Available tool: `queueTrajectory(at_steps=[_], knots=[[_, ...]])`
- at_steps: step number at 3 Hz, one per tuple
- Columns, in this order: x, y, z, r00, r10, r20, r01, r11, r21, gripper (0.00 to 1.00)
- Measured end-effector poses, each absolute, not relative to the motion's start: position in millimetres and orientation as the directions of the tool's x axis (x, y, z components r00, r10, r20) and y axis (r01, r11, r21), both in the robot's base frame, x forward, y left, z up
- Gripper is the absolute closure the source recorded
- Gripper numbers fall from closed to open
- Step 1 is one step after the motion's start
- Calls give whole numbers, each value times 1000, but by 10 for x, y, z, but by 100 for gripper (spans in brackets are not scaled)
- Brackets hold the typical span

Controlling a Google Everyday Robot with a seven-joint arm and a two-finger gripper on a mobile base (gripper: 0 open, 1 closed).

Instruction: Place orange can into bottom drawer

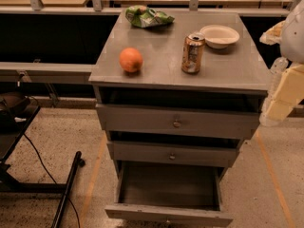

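Note:
The orange can (193, 53) stands upright on the grey cabinet top (161, 46), right of centre, with its silver top and pull tab showing. The bottom drawer (168, 214) is pulled open toward me at floor level, and its tray looks empty. My gripper (276, 107) is at the right edge of the view, beside the cabinet's right front corner. It hangs above the cabinet top's level, well to the right of the can, and is not touching it.
A round orange fruit (130, 60) sits left of the can. A white bowl (219, 35) and a green snack bag (148, 16) lie at the back. Two knobbed drawers (176, 122) sit slightly ajar above. A black stand (66, 194) and cable are on the floor at left.

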State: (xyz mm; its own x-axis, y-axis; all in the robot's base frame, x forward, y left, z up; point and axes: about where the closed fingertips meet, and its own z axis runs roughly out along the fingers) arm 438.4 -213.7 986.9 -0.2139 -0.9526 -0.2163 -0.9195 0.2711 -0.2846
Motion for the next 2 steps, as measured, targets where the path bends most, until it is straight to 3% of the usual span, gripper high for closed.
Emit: queueTrajectory(at_steps=[1,2], knots=[[4433,-2131,9869,-205,-953,-225,-921,265,-286,0],[4849,-2111,9872,-167,-958,-235,-925,235,-300,0]])
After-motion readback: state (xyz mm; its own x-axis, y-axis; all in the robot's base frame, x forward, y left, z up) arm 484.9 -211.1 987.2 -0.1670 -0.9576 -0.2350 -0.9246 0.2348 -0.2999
